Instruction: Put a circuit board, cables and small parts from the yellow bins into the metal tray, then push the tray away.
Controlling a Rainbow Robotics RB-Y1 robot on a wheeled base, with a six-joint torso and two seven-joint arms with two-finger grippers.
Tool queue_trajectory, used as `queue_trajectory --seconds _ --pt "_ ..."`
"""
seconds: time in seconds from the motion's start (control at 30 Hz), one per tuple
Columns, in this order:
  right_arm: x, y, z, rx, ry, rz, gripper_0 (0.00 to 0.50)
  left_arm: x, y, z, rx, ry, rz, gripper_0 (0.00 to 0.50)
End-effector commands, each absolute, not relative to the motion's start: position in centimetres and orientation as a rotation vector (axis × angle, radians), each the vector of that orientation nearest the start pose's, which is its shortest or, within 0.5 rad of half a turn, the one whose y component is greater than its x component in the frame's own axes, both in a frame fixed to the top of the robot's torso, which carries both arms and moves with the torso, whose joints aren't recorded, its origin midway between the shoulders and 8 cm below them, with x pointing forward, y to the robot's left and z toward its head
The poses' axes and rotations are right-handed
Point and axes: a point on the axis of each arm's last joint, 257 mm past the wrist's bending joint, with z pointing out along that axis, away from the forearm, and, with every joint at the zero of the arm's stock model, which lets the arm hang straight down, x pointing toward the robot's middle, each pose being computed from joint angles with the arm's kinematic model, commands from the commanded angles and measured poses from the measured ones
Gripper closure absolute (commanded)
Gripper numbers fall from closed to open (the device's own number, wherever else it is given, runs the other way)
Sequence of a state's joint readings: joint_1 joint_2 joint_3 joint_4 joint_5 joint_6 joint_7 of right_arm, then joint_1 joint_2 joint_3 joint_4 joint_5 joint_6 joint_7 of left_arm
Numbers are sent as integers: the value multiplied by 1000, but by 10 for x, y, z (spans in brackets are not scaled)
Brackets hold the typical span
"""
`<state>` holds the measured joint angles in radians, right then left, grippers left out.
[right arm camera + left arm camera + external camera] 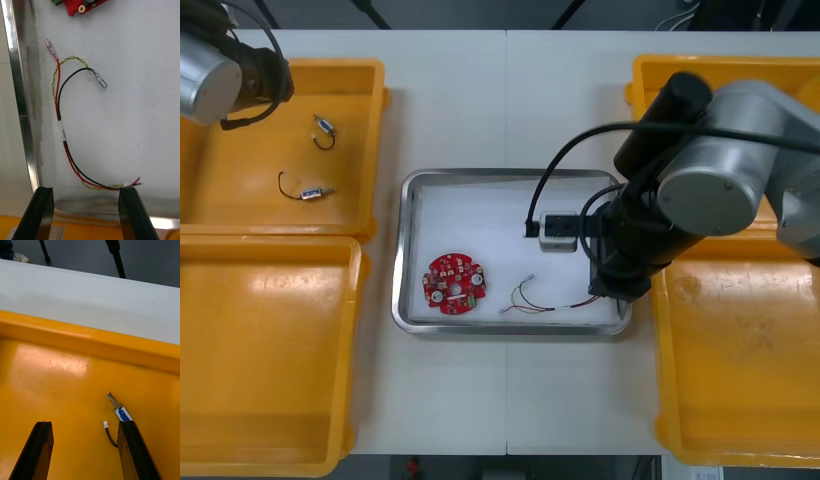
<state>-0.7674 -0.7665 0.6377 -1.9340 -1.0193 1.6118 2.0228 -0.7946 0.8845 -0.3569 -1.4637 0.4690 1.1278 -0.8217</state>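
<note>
cable (60, 123) perhaps just beyond right fingers (129, 213)

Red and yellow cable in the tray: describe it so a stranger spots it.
Find the metal tray between the yellow bins. Beside its round red circuit board, by the open right pincer, lies a curved bundle: thin red, black and yellow strands, with a white band.

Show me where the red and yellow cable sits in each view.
Front view: the red and yellow cable lies in the metal tray, right of the red circuit board.
Right wrist view: the cable curves ahead of the open right end effector.
Left wrist view: not in it; a yellow bin.
Shared landmark: the circuit board.
</note>
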Motion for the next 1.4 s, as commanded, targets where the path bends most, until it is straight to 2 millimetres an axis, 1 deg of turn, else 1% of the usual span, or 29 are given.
queue_trajectory --seconds 0.03,0.1,0.17,0.2,0.33,0.43,0.47,0.5,0.6,0.63,0.67,0.7,0.77,0.8,0.93,0.97,1.07,1.2,1.33,1.4 --pt "424 -129 -156 -1736 2118 -27 0 663 342 -48 -157 2034 133 0" --pt "426 -140 -142 -1662 2163 -30 0 666 340 -50 -142 2024 137 0" --pt "429 -153 -124 -1554 2201 -51 0 667 340 -53 -111 2015 173 0" --pt "430 -157 -121 -1528 2213 -55 0 668 340 -53 -102 2011 183 0" --pt "436 -182 -102 -1309 2324 -62 0 670 334 -62 -43 1996 240 0" --pt "440 -198 -96 -1189 2384 -72 0 671 331 -64 -35 1991 243 0" --pt "443 -210 -93 -1095 2432 -73 0 672 328 -66 -35 1991 233 0" --pt "443 -213 -92 -1067 2446 -70 0 672 327 -66 -36 1990 229 0" --pt "449 -234 -88 -853 2536 -52 0 675 322 -70 -34 1985 223 0" --pt "450 -236 -87 -816 2550 -41 0 675 321 -71 -33 1985 224 0" --pt "452 -243 -87 -718 2585 -24 0 676 320 -71 -37 1984 222 0" --pt "453 -246 -86 -682 2594 -17 0 676 319 -71 -39 1983 219 0" --pt "459 -257 -83 -538 2630 13 0 678 319 -73 -46 1981 217 0" --pt "461 -259 -82 -504 2635 21 0 679 318 -73 -44 1979 214 0" --pt "477 -278 -77 -288 2667 51 0 680 317 -75 -49 1977 217 0" --pt "479 -281 -76 -262 2670 55 0 680 317 -75 -50 1976 217 0" --pt "494 -292 -68 -145 2683 80 0 681 315 -78 -66 1981 204 0" --pt "513 -300 -58 -42 2685 107 0 682 316 -84 -100 1987 186 0" --pt "533 -304 -53 36 2674 101 0 687 314 -88 -181 1967 109 0" --pt "543 -304 -54 59 2670 89 0 690 313 -90 -205 1959 79 0"
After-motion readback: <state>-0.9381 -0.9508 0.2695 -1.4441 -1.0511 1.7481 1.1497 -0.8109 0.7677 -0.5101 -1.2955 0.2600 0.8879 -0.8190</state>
